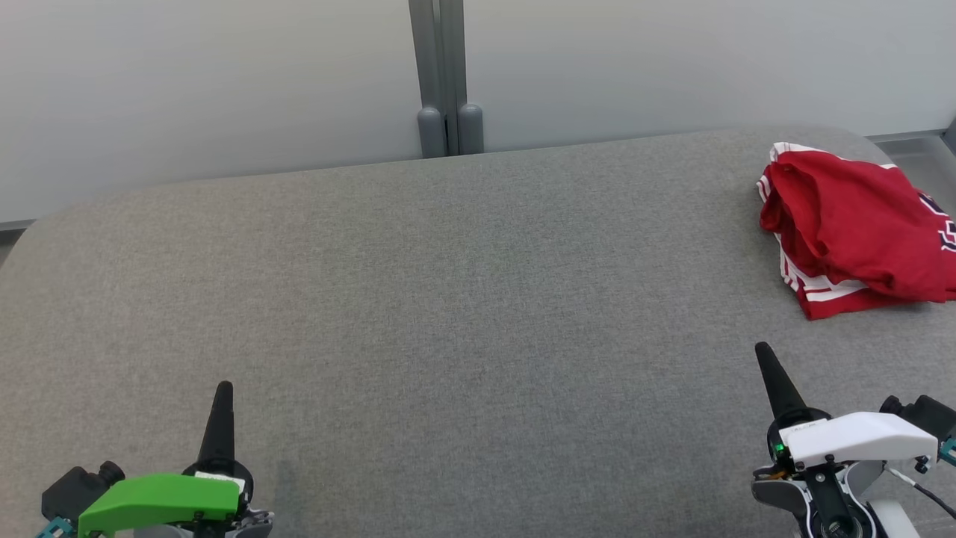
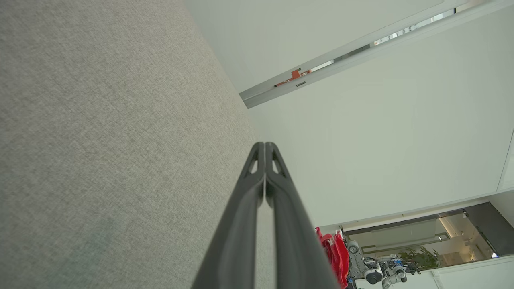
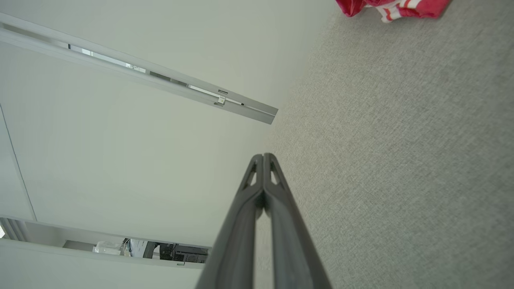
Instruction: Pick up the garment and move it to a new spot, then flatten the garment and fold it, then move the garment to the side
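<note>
Garment (image 1: pixel 859 224) lies bunched on the grey fabric surface (image 1: pixel 448 314), far right.

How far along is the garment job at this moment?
Done: nothing evident; the red garment lies bunched at the far right of the grey surface. In hand: nothing; left gripper and right gripper are shut, empty, near the front edge. Left: pick up, flatten, fold, move aside.

- A grey upright post (image 1: pixel 446 75) splits the pale wall (image 1: pixel 187 90) behind a wide surface (image 1: pixel 448 299) covered in grey woven fabric.
- Left and right of the post, the wall panels are plain and evenly lit.
- Far right of the post, a strip of pale floor (image 1: pixel 922 158) shows past the surface's rounded corner.
</note>
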Motion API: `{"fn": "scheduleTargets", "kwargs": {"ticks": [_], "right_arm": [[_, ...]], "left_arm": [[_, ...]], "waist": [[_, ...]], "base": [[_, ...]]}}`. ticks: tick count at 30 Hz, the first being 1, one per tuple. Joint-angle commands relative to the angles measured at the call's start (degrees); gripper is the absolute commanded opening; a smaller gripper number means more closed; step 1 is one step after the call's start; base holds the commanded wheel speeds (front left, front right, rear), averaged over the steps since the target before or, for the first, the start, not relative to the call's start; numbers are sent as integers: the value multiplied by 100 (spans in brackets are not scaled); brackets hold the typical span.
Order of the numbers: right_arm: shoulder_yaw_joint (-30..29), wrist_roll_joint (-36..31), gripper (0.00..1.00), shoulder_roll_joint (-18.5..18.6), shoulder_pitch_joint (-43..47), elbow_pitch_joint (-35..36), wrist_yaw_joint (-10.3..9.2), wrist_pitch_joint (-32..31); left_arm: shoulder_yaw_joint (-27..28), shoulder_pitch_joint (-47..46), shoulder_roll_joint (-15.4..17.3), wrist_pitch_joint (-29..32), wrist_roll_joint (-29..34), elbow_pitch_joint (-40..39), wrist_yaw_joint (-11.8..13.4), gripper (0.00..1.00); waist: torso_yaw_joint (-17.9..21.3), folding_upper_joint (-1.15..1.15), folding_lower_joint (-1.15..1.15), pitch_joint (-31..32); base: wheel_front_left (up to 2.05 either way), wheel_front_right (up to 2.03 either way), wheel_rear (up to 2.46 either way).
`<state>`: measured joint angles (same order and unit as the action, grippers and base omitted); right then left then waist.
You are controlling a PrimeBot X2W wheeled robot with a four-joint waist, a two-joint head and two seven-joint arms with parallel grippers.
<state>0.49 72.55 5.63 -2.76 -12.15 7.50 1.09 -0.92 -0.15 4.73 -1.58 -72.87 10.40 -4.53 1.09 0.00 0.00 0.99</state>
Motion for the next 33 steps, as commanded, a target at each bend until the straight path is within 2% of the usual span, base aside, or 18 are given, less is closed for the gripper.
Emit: {"fn": "scheduleTargets", "kwargs": {"ticks": [1, 33], "right_arm": [[-46, 150, 0, -12, -130, 16, 0, -38], [-386, 1576, 0, -100, -284, -127, 0, -456]], "left_arm": [[49, -160, 52, 36, -166, -4, -47, 0], [377, -498, 21, 457, -1600, 252, -237, 0]], "waist": [[-4, 0, 0, -4], [-74, 0, 0, -79]], "base": [[0, 0, 0], [0, 0, 0]]}}
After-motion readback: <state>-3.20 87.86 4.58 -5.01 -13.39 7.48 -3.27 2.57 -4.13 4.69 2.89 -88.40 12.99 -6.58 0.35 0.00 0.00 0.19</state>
